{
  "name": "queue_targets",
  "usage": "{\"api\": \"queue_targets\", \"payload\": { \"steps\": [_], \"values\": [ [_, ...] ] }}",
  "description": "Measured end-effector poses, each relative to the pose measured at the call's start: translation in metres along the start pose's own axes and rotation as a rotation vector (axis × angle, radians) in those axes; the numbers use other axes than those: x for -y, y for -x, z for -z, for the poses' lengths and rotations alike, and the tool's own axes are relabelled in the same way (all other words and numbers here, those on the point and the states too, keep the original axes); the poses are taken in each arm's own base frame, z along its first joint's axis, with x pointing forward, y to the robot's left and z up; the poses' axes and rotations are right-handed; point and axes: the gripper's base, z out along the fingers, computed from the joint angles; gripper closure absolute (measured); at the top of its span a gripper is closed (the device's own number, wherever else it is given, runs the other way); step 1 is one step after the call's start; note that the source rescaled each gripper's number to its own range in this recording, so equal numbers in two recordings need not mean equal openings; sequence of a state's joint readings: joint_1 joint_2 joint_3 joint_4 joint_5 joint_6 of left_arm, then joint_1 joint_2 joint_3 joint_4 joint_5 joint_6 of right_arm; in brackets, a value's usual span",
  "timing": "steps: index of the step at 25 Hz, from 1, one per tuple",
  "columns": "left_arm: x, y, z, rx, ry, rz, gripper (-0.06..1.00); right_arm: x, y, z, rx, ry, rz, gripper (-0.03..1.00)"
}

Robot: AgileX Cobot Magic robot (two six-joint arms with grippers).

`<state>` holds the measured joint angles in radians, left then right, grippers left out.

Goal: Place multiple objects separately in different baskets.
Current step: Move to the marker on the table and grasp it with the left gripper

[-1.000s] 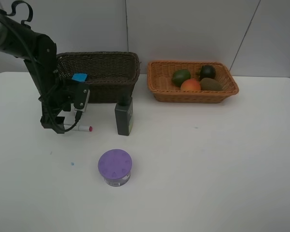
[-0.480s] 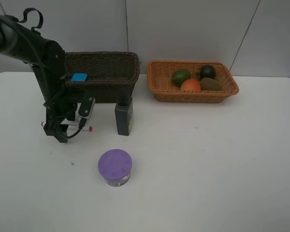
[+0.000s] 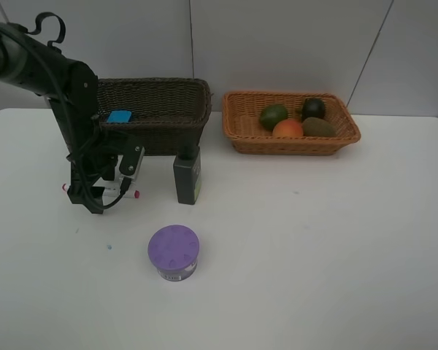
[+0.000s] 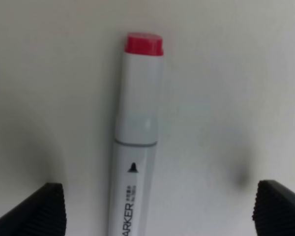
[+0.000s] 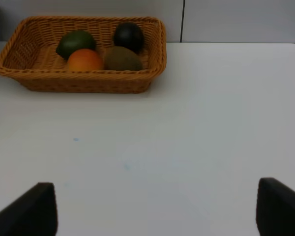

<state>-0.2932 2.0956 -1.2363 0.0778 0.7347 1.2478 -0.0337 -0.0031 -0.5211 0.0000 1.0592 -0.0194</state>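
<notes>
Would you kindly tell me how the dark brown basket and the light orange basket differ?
The dark brown basket is deeper, with taller walls; the light orange basket is shallower. The dark brown basket shows only a blue eraser inside; the light orange basket holds four fruits: lime, peach, mangosteen and kiwi. Both are rectangular woven wicker, side by side at the back of the table.
</notes>
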Motion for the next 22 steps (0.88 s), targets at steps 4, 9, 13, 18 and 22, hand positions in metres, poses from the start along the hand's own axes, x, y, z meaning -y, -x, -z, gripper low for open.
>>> {"api": "queue_targets", "payload": {
  "steps": [4, 9, 13, 18, 22],
  "values": [
    [-0.0001, -0.0001, 0.0, -0.001, 0.001, -0.002, -0.06, 0.0, 0.0, 0.0, 0.0, 0.0, 0.0, 0.03],
    [-0.0007, 0.0001, 0.0, 0.001, 0.007, -0.002, -0.06, 0.0, 0.0, 0.0, 0.0, 0.0, 0.0, 0.03],
    [-0.0007, 0.0001, 0.0, 0.001, 0.008, -0.002, -0.06, 0.0, 0.0, 0.0, 0.0, 0.0, 0.0, 0.03],
    [-0.0007, 0.0001, -0.0004, 0.001, 0.007, -0.002, 0.0, 0.0, 0.0, 0.0, 0.0, 0.0, 0.0, 0.03],
    [0.0005, 0.0001, -0.0061, -0.005, -0.011, -0.003, 0.41, 0.0, 0.0, 0.0, 0.0, 0.0, 0.0, 0.03]
  ]
}}
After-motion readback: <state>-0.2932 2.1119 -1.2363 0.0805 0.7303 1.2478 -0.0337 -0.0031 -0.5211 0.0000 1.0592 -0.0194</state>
